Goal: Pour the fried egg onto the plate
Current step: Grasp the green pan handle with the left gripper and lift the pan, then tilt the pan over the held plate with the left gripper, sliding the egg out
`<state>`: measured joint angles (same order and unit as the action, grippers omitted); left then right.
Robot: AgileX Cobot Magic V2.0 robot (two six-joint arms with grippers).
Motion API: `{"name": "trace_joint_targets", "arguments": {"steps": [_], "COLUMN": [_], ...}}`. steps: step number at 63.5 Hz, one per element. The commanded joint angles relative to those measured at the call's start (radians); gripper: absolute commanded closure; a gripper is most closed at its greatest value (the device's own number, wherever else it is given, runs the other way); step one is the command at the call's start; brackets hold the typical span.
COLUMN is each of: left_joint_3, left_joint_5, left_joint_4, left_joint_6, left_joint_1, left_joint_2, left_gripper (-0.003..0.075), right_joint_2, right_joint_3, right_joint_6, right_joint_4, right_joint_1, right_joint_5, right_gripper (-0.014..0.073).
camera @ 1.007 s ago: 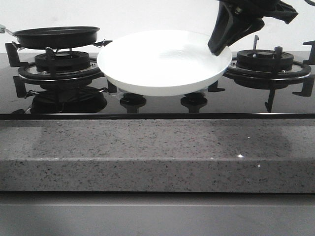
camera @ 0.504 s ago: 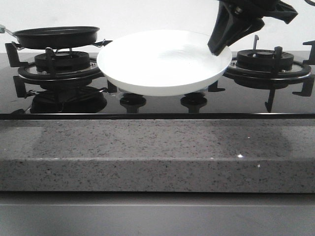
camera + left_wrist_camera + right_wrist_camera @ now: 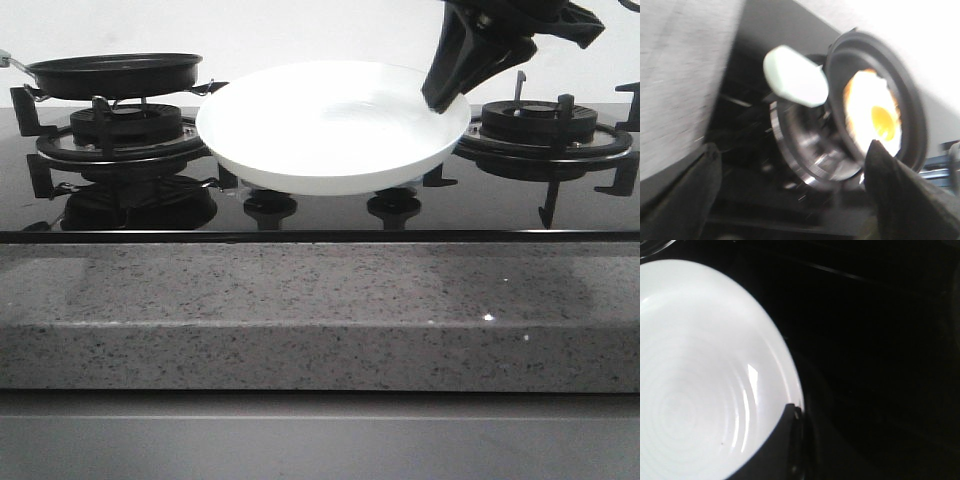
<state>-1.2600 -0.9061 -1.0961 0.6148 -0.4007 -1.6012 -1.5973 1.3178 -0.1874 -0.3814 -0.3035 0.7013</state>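
The right gripper (image 3: 447,92) is clamped on the rim of the plate (image 3: 330,125), holding it off the hob near the middle of the worktop (image 3: 320,310). Toward the left edge, the fried egg (image 3: 873,116) lies in the black pan (image 3: 115,73) on its burner (yolk up). The left gripper (image 3: 790,195) hangs spread apart, holding nothing.

The plate (image 3: 330,125) is showing a glossy white glazed finish, with faint concentric ridges and a sharp highlight in the right wrist view (image 3: 700,390). The hob (image 3: 320,205) is reading as polished black glass, mirroring the burner grates (image 3: 545,135), which are looking like matt black metal. The counter edge (image 3: 320,320) is presenting as speckled grey stone, matt. The pan (image 3: 115,75) is appearing matt black. The egg (image 3: 872,117) is looking smooth and slightly shiny.
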Motion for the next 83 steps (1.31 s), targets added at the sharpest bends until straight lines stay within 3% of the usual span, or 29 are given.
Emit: {"name": "trace_joint_targets", "arguments": {"steps": [1,16,37,71,83], "left_joint_3": [-0.073,-0.169,-0.242,-0.248,-0.259], "left_joint_5": [-0.02,-0.086,-0.148,-0.192,-0.233], "left_joint_4": [-0.156,-0.312,-0.347,-0.359,-0.396], "left_joint_6": [0.029,0.036,0.036,0.036,0.044], "left_joint_1": [0.0,0.007,0.04,0.04,0.04], "left_joint_2": [-0.023,-0.172,-0.257,-0.257,-0.23], "left_gripper": [0.0155,0.0155,0.017,0.0735,0.0741], "right_joint_2": [0.042,0.042,0.042,0.042,0.042], "right_joint_3": [0.026,0.026,0.026,0.026,0.026], "right_joint_6": [-0.007,-0.007,-0.007,-0.007,-0.007], "right_joint_4": [-0.027,-0.027,-0.027,-0.027,-0.027], "right_joint_1": [0.003,0.003,0.003,0.003,0.003], "right_joint_5": [-0.051,-0.051,-0.051,-0.051,-0.051], "right_gripper": [0.0712,0.0712,0.0712,0.0712,0.0712]}}
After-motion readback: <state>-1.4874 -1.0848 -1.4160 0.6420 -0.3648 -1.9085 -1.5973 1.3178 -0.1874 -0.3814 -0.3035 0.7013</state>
